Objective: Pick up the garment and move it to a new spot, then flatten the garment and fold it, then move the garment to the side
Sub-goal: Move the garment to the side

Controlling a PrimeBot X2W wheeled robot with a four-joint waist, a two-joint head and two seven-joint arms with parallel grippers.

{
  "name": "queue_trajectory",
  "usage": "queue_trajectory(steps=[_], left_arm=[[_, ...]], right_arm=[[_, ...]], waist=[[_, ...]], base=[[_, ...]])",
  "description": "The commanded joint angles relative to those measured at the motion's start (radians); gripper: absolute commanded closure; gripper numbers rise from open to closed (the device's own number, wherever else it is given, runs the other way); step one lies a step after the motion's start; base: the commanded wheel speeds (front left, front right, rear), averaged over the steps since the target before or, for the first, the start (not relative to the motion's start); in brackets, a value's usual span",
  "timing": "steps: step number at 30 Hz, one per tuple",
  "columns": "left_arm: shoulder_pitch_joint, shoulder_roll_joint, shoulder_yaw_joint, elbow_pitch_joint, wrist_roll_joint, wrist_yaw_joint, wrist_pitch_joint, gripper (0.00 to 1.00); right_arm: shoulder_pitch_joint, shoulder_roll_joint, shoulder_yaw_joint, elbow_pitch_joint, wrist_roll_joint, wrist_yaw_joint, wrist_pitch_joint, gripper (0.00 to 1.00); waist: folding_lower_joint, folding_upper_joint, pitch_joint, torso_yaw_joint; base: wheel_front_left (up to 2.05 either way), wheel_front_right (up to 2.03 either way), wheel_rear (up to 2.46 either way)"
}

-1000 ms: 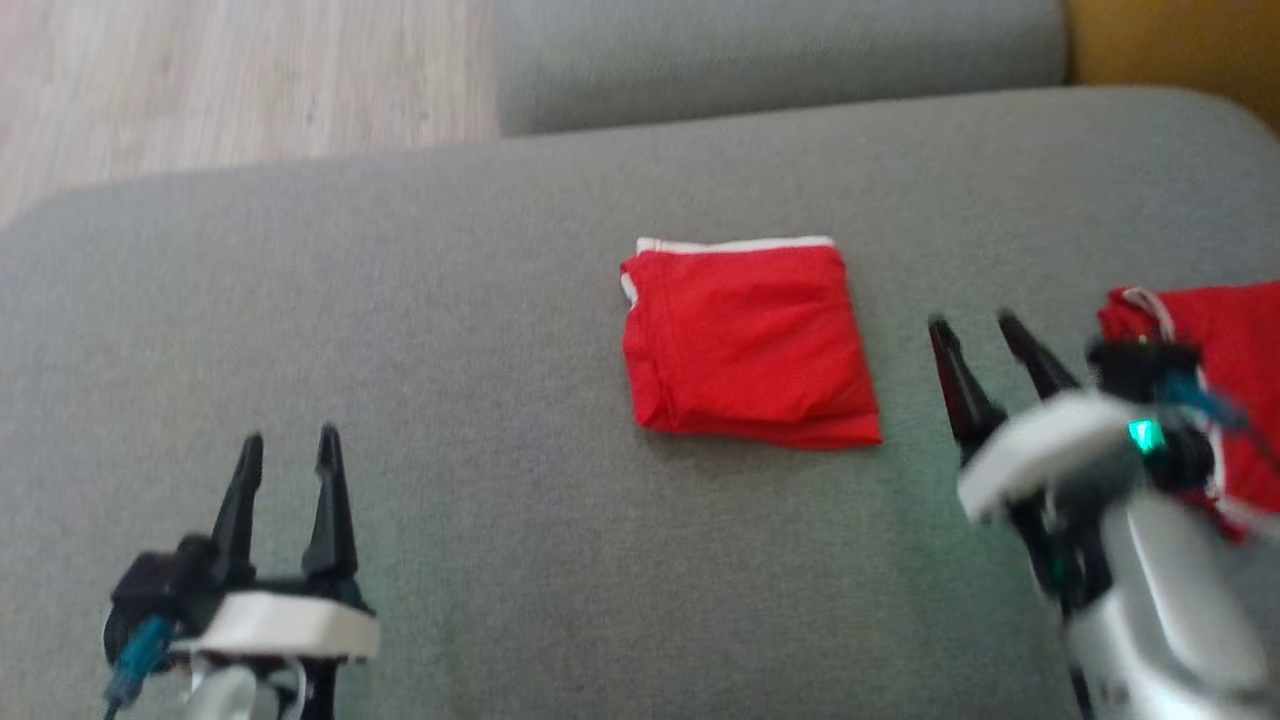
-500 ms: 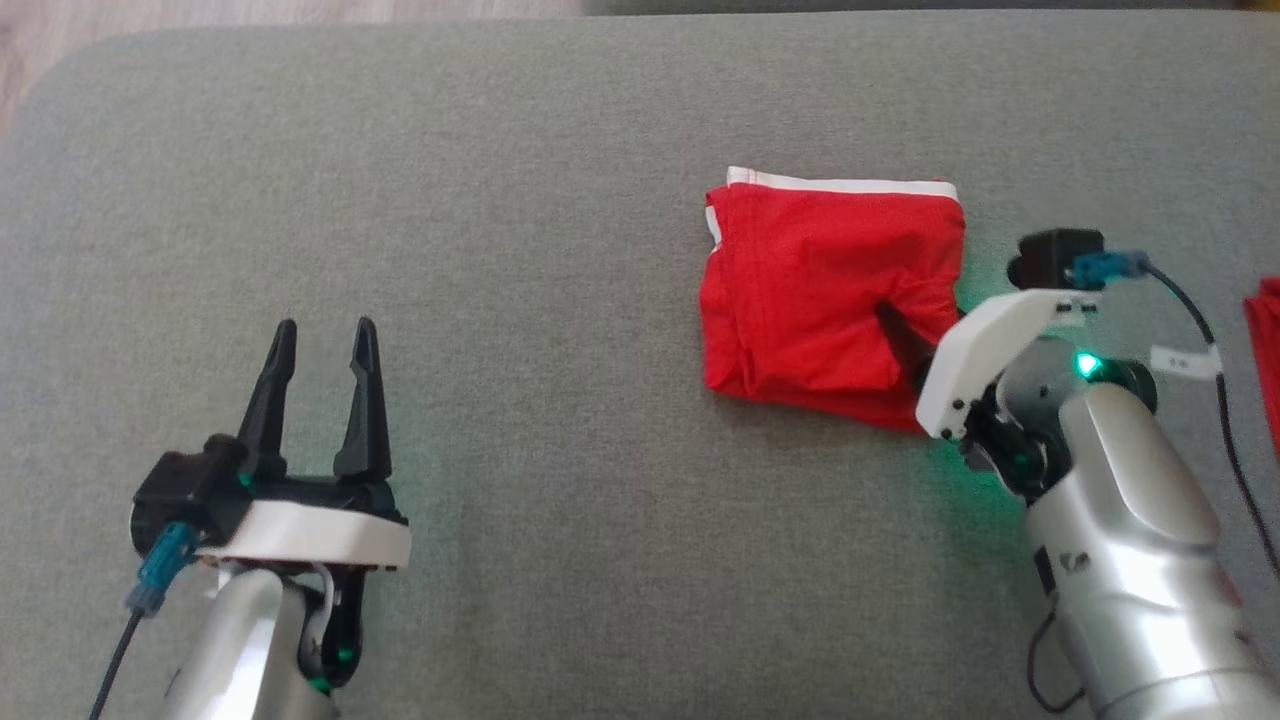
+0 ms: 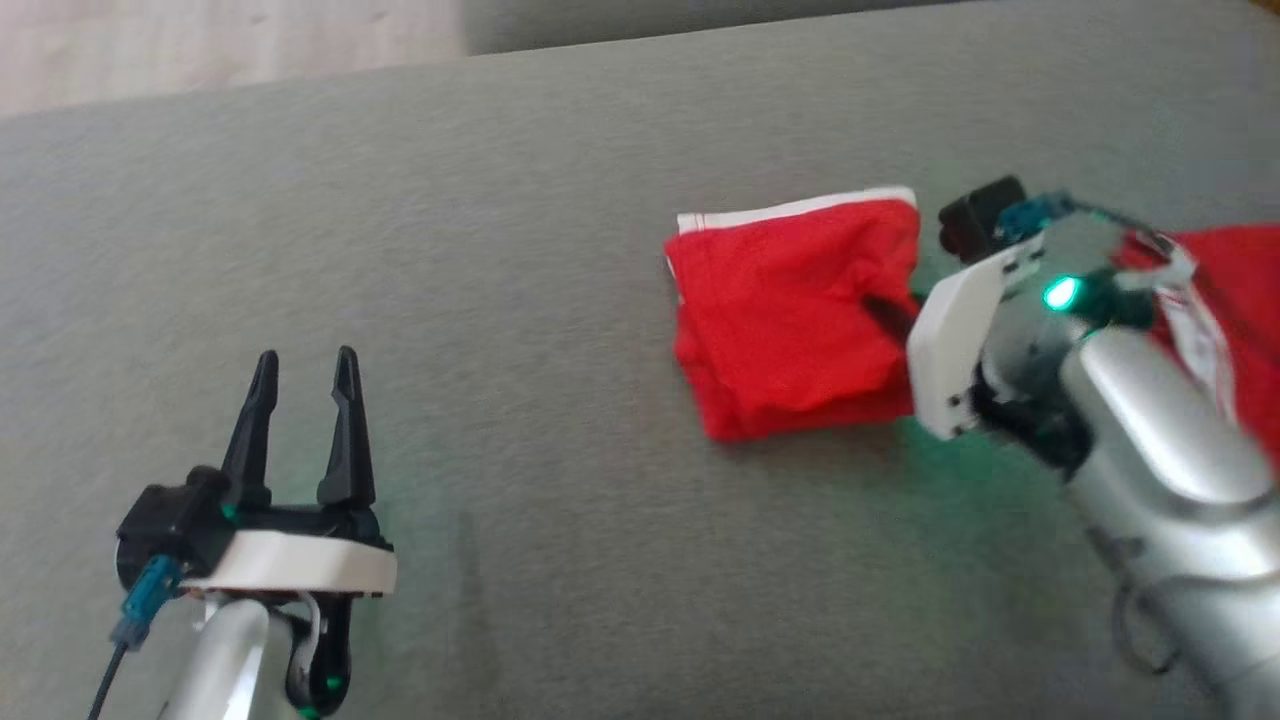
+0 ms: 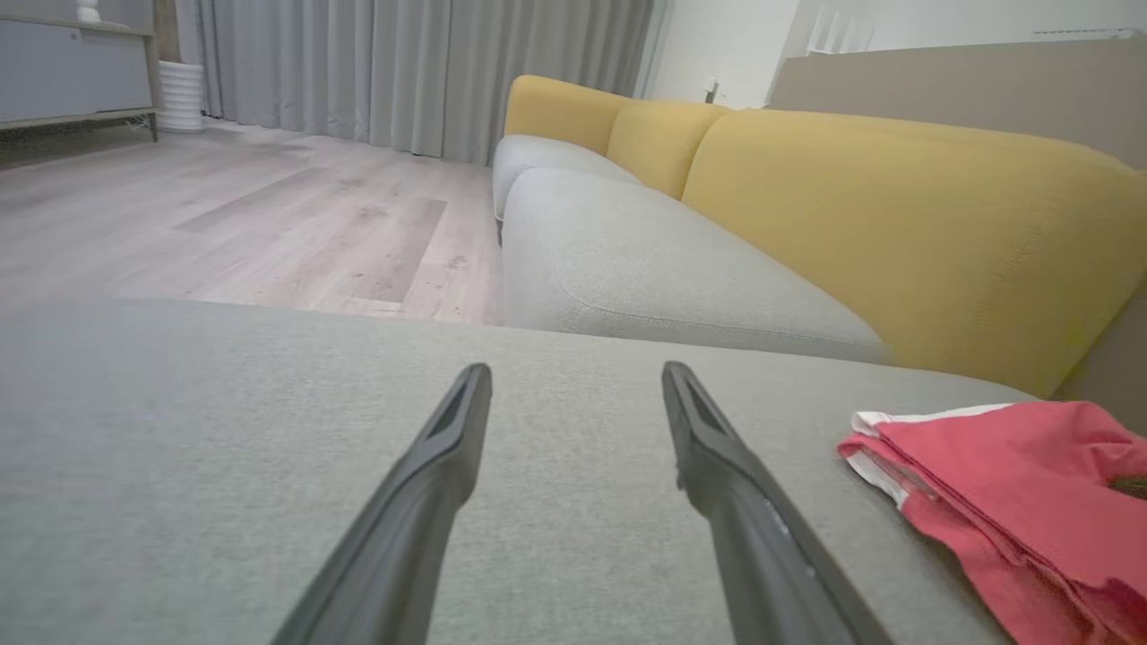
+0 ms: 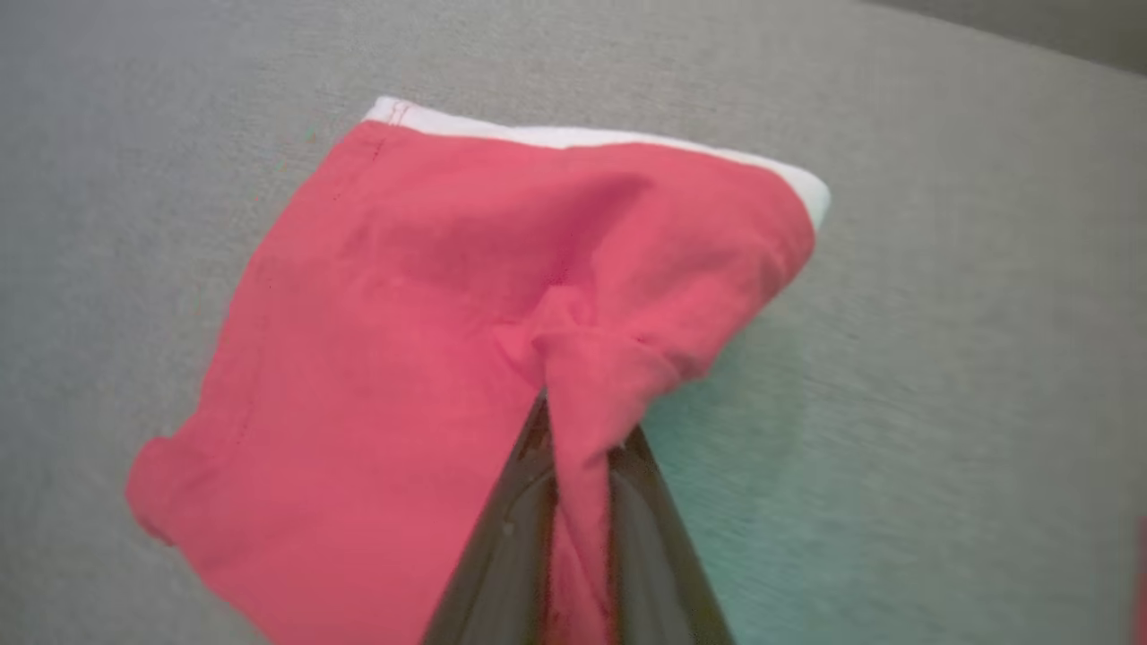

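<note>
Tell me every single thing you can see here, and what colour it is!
seat cushions: three, grey, the near one under everything, the others beyond it
folded garment: one, red with a white edge, on the near cushion, right of middle in the head view
second cloth: one, red with white trim, at the head view's right edge
back cushions: three, yellow, along the sofa's back
floor: one, pale wood, beside the sofa
curtains: one set, grey, far across the room
left pincer: one, dark fingers, open and empty, lower left over the cushion
right pincer: one, dark fingers, shut on a bunched fold at the folded garment's right edge
</note>
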Motion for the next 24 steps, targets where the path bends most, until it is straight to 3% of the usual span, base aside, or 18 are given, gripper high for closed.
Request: queue_trajectory(steps=[1,7,15,20,24], left_arm=[[-0.023,0.012,0.042,-0.040,0.007,-0.001,-0.011,0.00],[-0.050,0.006,0.045,-0.082,0.023,-0.008,-0.011,0.00],[-0.123,0.029,0.021,-0.104,0.045,-0.017,-0.009,0.00],[-0.151,0.043,0.012,-0.118,0.054,-0.017,0.001,0.00],[-0.165,0.061,0.012,-0.135,0.056,-0.017,0.012,0.00]], right_arm=[[-0.049,-0.046,0.030,-0.066,0.019,0.007,0.018,1.00],[-0.119,-0.262,0.118,-0.175,0.045,0.007,0.059,1.00],[-0.196,-0.483,0.179,-0.157,0.007,0.007,0.018,1.00],[-0.194,-0.539,0.138,-0.083,-0.002,0.007,-0.010,1.00],[-0.185,-0.547,0.082,-0.017,-0.035,0.007,-0.051,1.00]], waist=[[0.0000,0.0000,-0.002,-0.065],[0.0000,0.0000,0.063,-0.157],[0.0000,0.0000,0.193,-0.219],[0.0000,0.0000,0.241,-0.232],[0.0000,0.0000,0.270,-0.245]], base=[[0.00,0.00,0.00],[0.00,0.00,0.00],[0.00,0.00,0.00],[0.00,0.00,0.00],[0.00,0.00,0.00]])
